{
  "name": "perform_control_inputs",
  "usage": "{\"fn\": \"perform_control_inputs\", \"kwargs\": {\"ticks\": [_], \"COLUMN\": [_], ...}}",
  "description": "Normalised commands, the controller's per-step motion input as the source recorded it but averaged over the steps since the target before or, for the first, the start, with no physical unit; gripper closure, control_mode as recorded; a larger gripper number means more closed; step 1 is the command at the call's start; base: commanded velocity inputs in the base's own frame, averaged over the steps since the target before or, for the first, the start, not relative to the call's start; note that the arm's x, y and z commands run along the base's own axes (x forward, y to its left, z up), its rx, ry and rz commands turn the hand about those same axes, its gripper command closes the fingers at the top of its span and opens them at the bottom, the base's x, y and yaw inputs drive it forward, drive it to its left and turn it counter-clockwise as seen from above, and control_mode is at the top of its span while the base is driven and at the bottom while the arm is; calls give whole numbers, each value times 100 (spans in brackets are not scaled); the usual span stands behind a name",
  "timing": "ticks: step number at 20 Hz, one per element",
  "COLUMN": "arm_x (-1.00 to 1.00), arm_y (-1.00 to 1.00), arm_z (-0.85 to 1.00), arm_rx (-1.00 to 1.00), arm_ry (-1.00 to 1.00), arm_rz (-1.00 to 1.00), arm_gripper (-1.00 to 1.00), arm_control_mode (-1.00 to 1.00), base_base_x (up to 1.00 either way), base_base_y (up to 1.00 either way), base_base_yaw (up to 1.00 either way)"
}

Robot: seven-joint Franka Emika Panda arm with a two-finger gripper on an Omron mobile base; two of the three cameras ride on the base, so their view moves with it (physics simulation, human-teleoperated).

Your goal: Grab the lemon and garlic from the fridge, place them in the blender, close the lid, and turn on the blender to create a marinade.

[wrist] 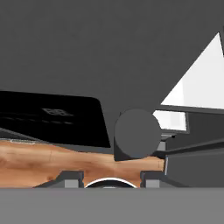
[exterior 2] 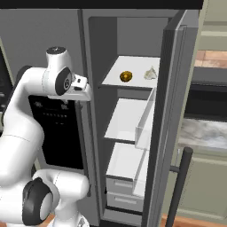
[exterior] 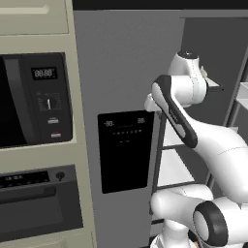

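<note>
The fridge (exterior 2: 103, 40) has its right door (exterior 2: 175, 88) swung open and its left door (exterior: 121, 63), the one with the black display panel (exterior: 125, 150), closed. On the top white shelf (exterior 2: 133, 66) sit the lemon (exterior 2: 126, 76) and, to its right, the garlic (exterior 2: 150, 73). My gripper (exterior 2: 86, 94) hangs high by the inner edge of the closed door, left of that shelf and apart from both. It is open and holds nothing. In the hand view the gripper (wrist: 112, 177) looks down along the door at the top end of the door handle (wrist: 137, 133). The blender and the lid are out of view.
A beige cabinet with a black microwave (exterior: 34, 99) and an oven (exterior: 38, 203) stands left of the fridge. The open door's bar handle (exterior 2: 179, 186) juts out at the lower right. A marble counter (exterior 2: 206, 133) lies behind it. Lower shelves (exterior 2: 128, 119) and drawers (exterior 2: 124, 186) fill the fridge.
</note>
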Motion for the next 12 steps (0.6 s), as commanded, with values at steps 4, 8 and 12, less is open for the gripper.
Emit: {"fn": "perform_control_inputs", "kwargs": {"ticks": [4, 8, 12], "arm_x": [0, -4, 1], "arm_y": [3, -49, -100], "arm_z": [-6, 1, 20], "arm_rx": [-1, 0, 1], "arm_ry": [-6, -12, -4], "arm_rz": [0, -17, -31], "arm_gripper": [-100, -100, -100], "arm_control_mode": [-100, -100, -100], "base_base_x": [0, 0, 0], "base_base_y": [0, 0, 0], "base_base_yaw": [0, 0, 0]}}
